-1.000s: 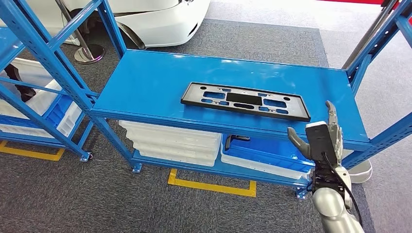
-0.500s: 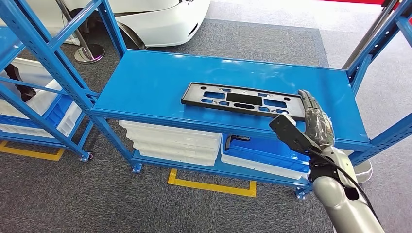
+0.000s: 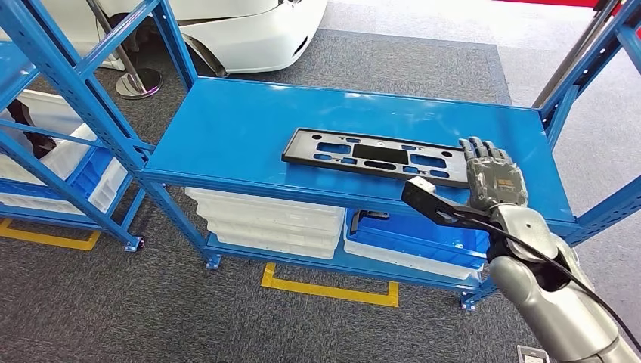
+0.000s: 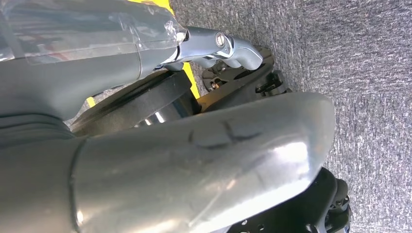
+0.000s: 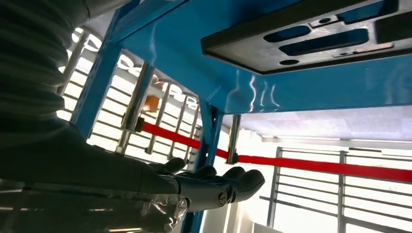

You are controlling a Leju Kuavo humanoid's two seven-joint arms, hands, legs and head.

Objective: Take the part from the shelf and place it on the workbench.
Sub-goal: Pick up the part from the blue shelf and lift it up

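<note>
On the blue shelf's top deck (image 3: 249,128), the black plastic part (image 3: 382,156) lies flat and unlifted, near the front right. The robot's right hand (image 3: 493,178) hovers at the part's right end, fingers apart, holding nothing. Gripping, lifting and carrying it to the workbench all appear to remain; the left hand (image 4: 145,160) is open.

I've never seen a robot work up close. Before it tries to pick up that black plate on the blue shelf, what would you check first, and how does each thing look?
1. Black part lying flat on the blue shelf: ok.
2. Right hand at the part's near end: ok.
3. Right hand free, fingers apart: ok.
4. Hand already touching the part: cannot tell.
5. Shelf top around the part free of obstacles: ok.
6. Left hand open or shut: open.
</note>
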